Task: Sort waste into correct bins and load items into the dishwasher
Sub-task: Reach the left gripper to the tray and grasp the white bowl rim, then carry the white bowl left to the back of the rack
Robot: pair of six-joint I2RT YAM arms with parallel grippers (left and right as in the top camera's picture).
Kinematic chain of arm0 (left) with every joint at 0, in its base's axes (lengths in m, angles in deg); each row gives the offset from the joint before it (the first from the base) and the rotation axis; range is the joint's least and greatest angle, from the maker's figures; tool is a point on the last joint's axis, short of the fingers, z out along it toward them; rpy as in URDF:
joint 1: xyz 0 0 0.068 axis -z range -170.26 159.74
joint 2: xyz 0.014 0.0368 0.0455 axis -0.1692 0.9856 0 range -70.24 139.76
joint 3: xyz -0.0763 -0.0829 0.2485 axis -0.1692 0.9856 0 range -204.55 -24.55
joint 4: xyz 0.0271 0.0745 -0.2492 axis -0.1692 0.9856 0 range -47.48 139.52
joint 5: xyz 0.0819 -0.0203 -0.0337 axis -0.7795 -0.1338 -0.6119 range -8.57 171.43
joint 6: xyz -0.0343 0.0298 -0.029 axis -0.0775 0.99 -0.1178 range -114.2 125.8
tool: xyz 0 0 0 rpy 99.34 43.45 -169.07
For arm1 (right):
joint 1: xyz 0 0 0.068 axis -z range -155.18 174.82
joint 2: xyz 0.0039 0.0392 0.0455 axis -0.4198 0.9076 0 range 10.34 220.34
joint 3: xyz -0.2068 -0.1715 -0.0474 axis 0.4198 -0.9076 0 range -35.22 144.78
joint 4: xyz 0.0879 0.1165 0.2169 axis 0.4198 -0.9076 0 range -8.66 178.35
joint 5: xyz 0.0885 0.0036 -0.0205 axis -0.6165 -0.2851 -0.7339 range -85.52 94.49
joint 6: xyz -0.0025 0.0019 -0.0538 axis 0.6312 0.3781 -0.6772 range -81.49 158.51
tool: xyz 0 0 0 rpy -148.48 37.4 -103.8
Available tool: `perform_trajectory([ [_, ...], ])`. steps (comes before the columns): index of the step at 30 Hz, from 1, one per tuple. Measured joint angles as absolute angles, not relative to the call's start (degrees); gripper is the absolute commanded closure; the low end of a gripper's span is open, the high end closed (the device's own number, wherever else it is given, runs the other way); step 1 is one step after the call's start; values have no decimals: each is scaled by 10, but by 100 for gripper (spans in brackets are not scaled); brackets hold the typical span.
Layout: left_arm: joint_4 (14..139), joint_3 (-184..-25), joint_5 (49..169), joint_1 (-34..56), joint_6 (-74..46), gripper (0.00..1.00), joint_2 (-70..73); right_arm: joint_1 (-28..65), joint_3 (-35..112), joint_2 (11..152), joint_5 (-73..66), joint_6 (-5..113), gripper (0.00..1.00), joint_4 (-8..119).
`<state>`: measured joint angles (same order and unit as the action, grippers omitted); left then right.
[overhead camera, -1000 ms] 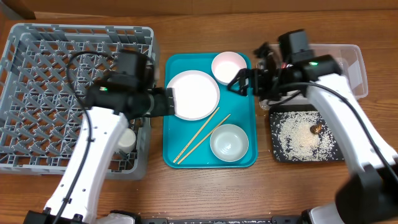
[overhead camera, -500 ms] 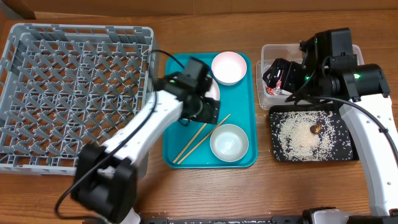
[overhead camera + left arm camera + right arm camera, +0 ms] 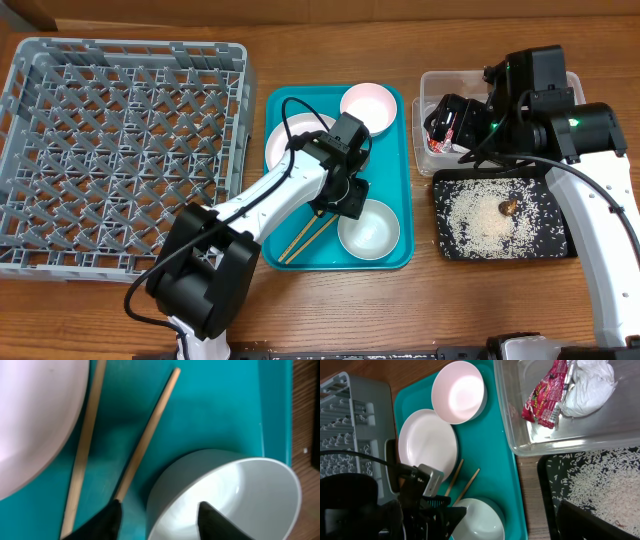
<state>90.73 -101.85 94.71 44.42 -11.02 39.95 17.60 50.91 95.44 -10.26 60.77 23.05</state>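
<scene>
Astride the rim of the round white bowl [image 3: 235, 490] on the teal serving tray [image 3: 220, 400]: left gripper [image 3: 157, 522], one finger inside, one outside, tray visible between the outer finger and the wall. Released, not yet pinching.

Judged best: close squarely on the wall, miss the thin wooden chopsticks [image 3: 145, 445] touching the outer finger, lift straight.

Grey lattice dish rack [image 3: 120, 150]: no dishes seen.

Right gripper [image 3: 447, 120] spread, empty. Below it, the clear plastic tub [image 3: 520, 445] held a red crinkled wrapper [image 3: 545, 402] and a crumpled white tissue [image 3: 590, 387]. The shallow black tray [image 3: 543, 490] held loose rice grains [image 3: 605, 480].
</scene>
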Motion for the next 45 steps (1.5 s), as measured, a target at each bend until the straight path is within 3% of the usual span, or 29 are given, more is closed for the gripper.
perform_trajectory([
  [9, 911, -1018, 941, 447, -109, 96, 431, 176, 509, 954, -101, 608, 0, 230],
  [17, 970, -1053, 940, 447, -109, 96, 433, 176, 509, 954, -96, 608, 0, 231],
  [29, 1208, -1293, 828, 429, -107, 96, 431, 176, 508, 954, -96, 607, 0, 230],
  [45, 1225, -1319, 718, 180, -107, 96, 257, 176, 507, 954, -96, 608, 0, 230],
])
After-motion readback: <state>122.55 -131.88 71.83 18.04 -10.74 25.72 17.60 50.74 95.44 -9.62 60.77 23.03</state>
